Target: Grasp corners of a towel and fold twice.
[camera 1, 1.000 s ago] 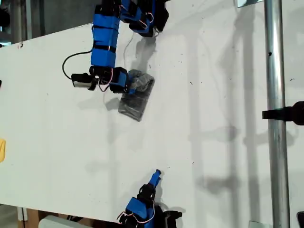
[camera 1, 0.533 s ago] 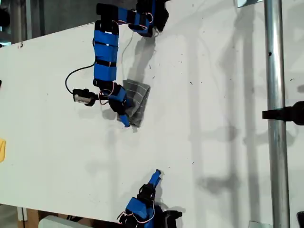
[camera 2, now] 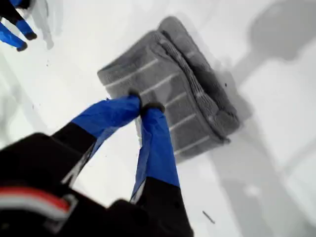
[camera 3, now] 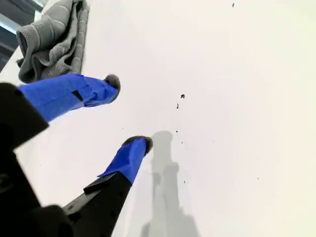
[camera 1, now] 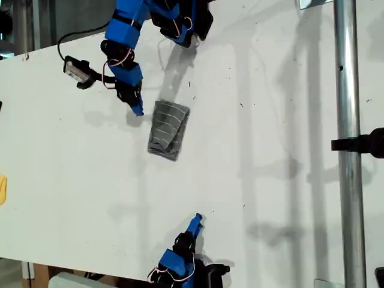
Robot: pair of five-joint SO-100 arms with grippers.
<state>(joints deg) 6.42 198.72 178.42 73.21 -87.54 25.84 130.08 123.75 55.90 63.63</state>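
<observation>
Exterior view, left to right.

Far left of centre: my first gripper (camera 1: 137, 108), raised off the table (camera 1: 270, 120) just to the left of the towel (camera 1: 168, 129). Fingertips (camera 2: 132, 100) pinched together on nothing in the first wrist view. No cloth between them. Poised beside the towel's (camera 2: 173, 94) striped face, probably to stay clear of the fold.

Centre: towel flat on the table as a narrow grey bundle, long axis running far to near, several layers stacked. One long side rolled and lumpy, not crisp. Judged folded twice, or close to it; neatness doubtful.

Near edge, slightly right of the towel: my second gripper (camera 1: 197, 222), well apart from the cloth. Fingers spread and empty (camera 3: 127, 112), over bare table. Towel (camera 3: 52, 34) only at the far side of its view. Looks parked out of the working area.

Risk if regrasped: pulling the rolled edge and undoing the layers.
</observation>
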